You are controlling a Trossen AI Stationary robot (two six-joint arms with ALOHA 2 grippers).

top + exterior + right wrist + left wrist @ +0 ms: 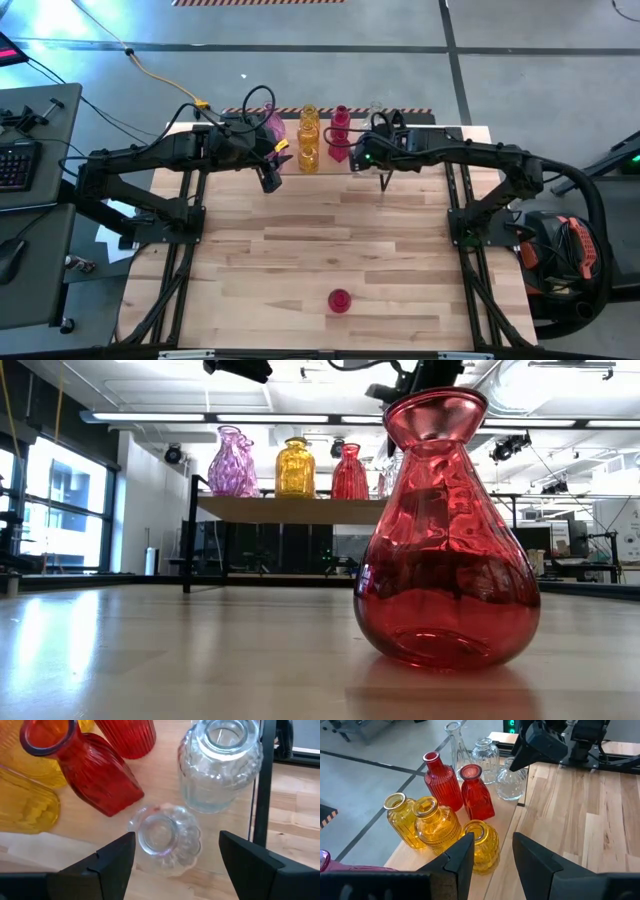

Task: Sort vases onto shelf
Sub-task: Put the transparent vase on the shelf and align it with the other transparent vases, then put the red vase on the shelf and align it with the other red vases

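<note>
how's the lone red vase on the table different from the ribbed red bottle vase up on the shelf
The smooth red glass vase stands alone on the wooden tabletop, near its front edge; the tall ribbed red glass vase stands on the light wooden shelf, crowded among yellow, red and clear vases. The lone vase has a bulbous body and flared lip; the shelf vase is slimmer, with vertical ribs. Both are upright, translucent red, and held by neither gripper.
</note>
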